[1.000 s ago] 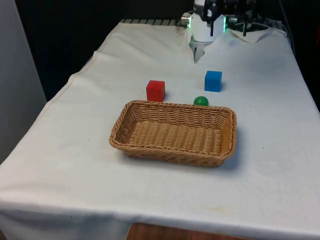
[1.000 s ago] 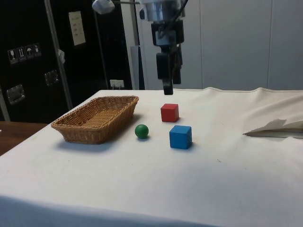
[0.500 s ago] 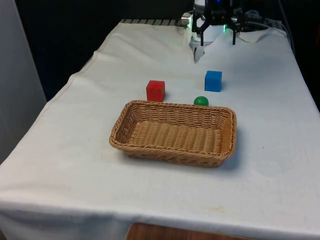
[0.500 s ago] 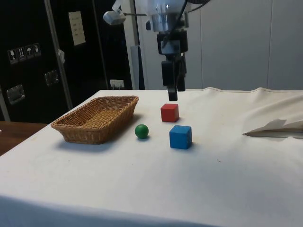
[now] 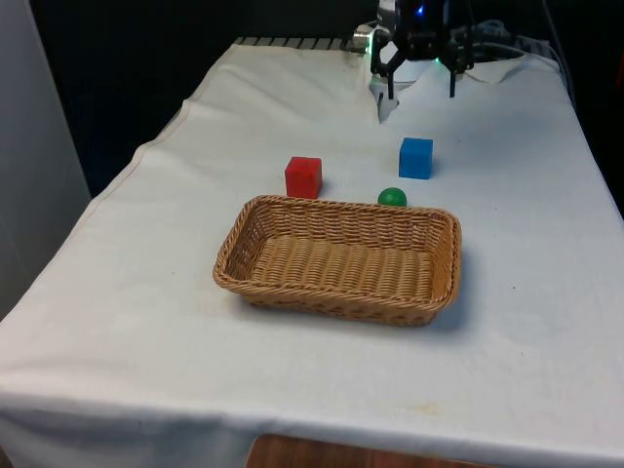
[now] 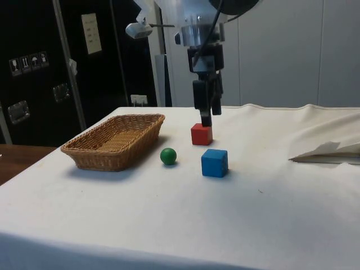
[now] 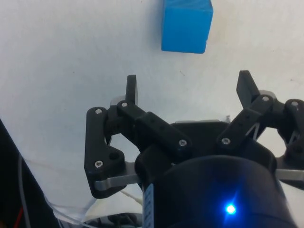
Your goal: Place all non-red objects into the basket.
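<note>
A blue cube point(image 5: 415, 158) point(image 6: 214, 163) point(image 7: 186, 24) stands on the white cloth, with a green ball point(image 5: 392, 197) point(image 6: 168, 156) between it and the wicker basket point(image 5: 336, 207) point(image 6: 112, 143). A red cube point(image 5: 303, 176) point(image 6: 201, 135) sits at the front view's left of the ball. My gripper point(image 5: 421, 90) point(image 6: 206, 119) point(image 7: 189, 88) hangs above the cloth, a little beyond the blue cube on the robot's side. Its fingers point(image 7: 131, 88) are spread wide and open, with nothing between them. There is nothing in the basket.
A crumpled fold of white cloth point(image 5: 492, 68) point(image 6: 329, 151) lies at the table's far end, near the gripper. The table's side edges run close on both sides of the front view.
The gripper has come down and moved toward the blue cube. The cubes, ball and basket have not moved.
</note>
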{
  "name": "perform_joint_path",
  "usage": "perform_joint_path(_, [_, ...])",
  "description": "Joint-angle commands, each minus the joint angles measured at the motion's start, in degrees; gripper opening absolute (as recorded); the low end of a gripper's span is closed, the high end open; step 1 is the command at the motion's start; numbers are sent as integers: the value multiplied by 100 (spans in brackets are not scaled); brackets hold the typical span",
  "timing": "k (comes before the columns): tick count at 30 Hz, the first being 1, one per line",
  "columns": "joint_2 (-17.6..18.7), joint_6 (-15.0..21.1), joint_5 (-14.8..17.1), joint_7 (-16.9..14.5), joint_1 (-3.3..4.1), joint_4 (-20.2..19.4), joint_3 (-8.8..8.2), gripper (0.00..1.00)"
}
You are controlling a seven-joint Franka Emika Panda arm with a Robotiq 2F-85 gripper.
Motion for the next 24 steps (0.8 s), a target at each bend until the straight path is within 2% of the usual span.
perform_joint_path(1, [29, 74, 80, -40, 11, -11, -6, 100])
perform_joint_path(6, [92, 80, 115, -46, 11, -6, -11, 100])
perform_joint_path(7, [63, 11, 23, 0, 0, 0, -6, 100])
perform_joint_path(8, [92, 80, 115, -46, 11, -6, -11, 100])
perform_joint_path(15, [178, 97, 149, -63, 11, -6, -17, 100])
perform_joint_path(16, [160, 34, 57, 0, 0, 0, -11, 100])
perform_joint_path(17, [183, 97, 155, -63, 11, -6, -17, 100])
perform_joint_path(24, [235, 97, 138, -52, 6, 0, -34, 100])
